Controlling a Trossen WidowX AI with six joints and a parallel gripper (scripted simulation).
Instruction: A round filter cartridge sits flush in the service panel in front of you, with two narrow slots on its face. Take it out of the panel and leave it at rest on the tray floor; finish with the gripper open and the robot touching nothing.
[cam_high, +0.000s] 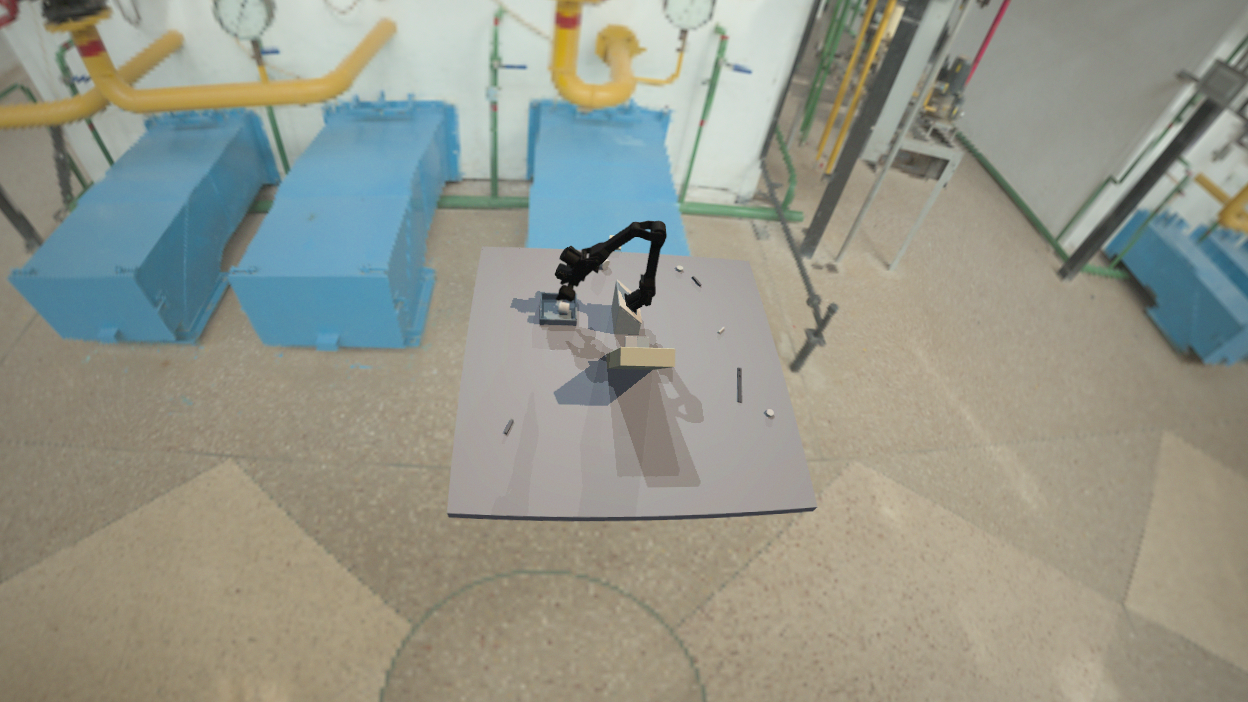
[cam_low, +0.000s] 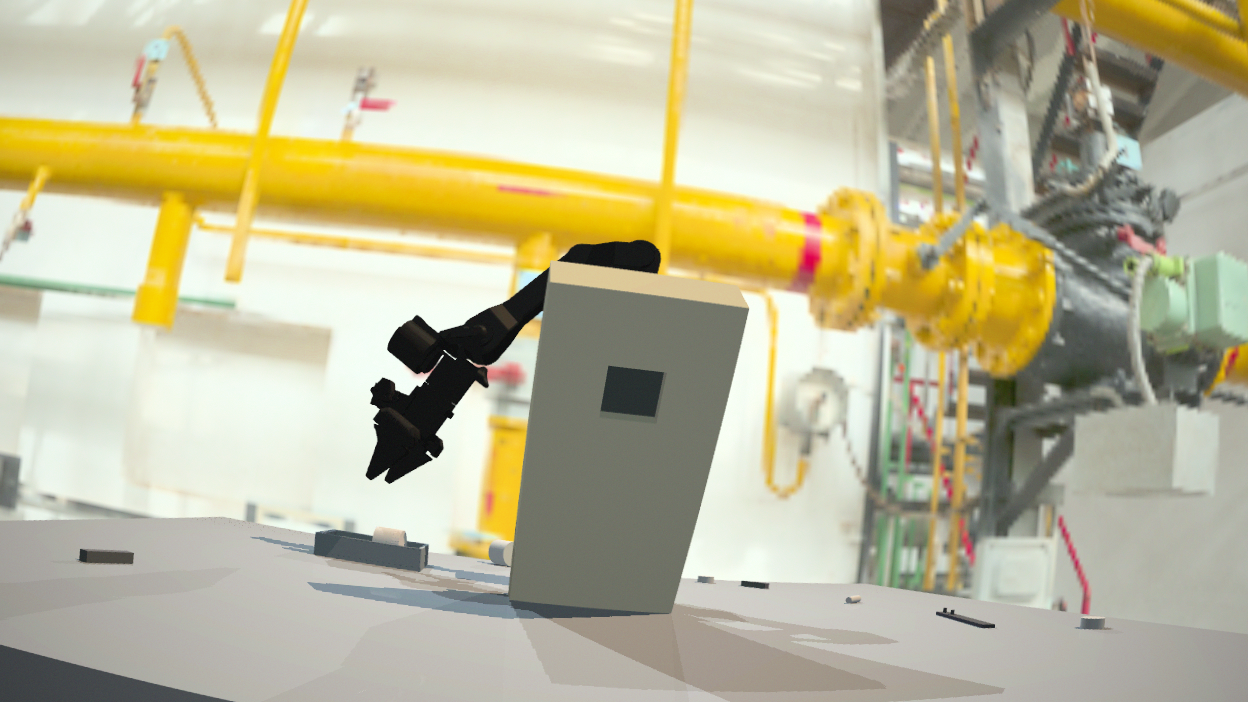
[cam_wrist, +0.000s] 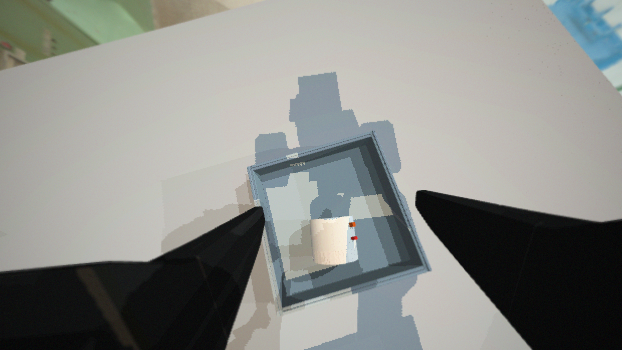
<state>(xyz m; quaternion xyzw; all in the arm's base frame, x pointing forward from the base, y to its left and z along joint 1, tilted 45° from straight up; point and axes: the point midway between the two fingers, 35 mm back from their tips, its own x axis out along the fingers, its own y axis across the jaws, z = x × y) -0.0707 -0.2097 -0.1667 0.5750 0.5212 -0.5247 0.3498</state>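
The white round filter cartridge (cam_high: 563, 307) (cam_low: 389, 536) (cam_wrist: 332, 240) lies on its side inside the blue-grey tray (cam_high: 545, 323) (cam_low: 366, 550) (cam_wrist: 420, 252). Two small red-orange marks show on its side in the wrist view; its slots are not seen. My gripper (cam_low: 377, 481) (cam_wrist: 338, 205) is open and empty, above the tray, with a gap between the fingertips and the cartridge in the exterior view. The service panel (cam_high: 625, 314) stands to the right of the tray in the top view; its face is hidden from these views.
A tall grey box-like block (cam_high: 646, 357) (cam_low: 619, 471) stands in front of the arm. Small loose parts lie about the table, among them a dark bar (cam_high: 739, 385) (cam_low: 964, 619), a white disc (cam_high: 769, 412) (cam_low: 1090, 622) and a dark block (cam_high: 508, 426) (cam_low: 106, 556).
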